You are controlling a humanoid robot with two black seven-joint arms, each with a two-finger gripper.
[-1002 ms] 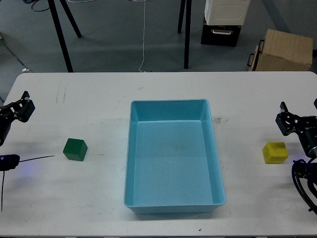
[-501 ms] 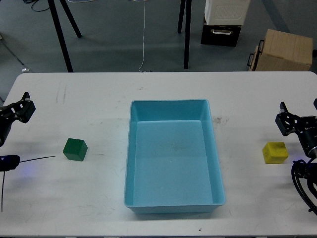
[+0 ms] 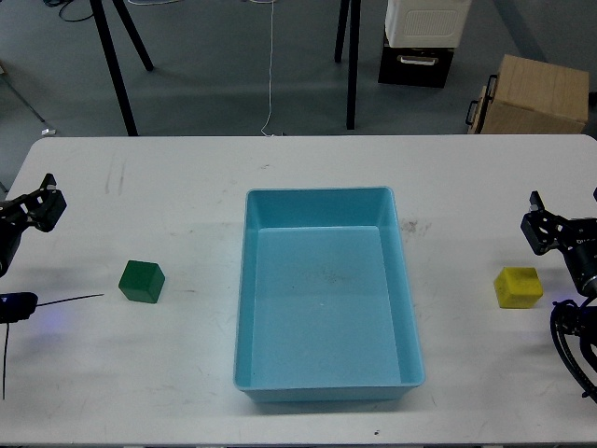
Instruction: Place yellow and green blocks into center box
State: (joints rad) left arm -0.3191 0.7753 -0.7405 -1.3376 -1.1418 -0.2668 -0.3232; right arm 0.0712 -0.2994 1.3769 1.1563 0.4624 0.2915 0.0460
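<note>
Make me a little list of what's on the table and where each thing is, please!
green block: on the white table, left of the tray, untouched
yellow block: on the table, right of the tray, untouched
blue tray: middle of the table, nothing inside
left tool: at the left edge, apart from the green block, holding nothing
right tool: at the right edge, just beyond the yellow block, holding nothing
blocks in tray: none yet
</note>
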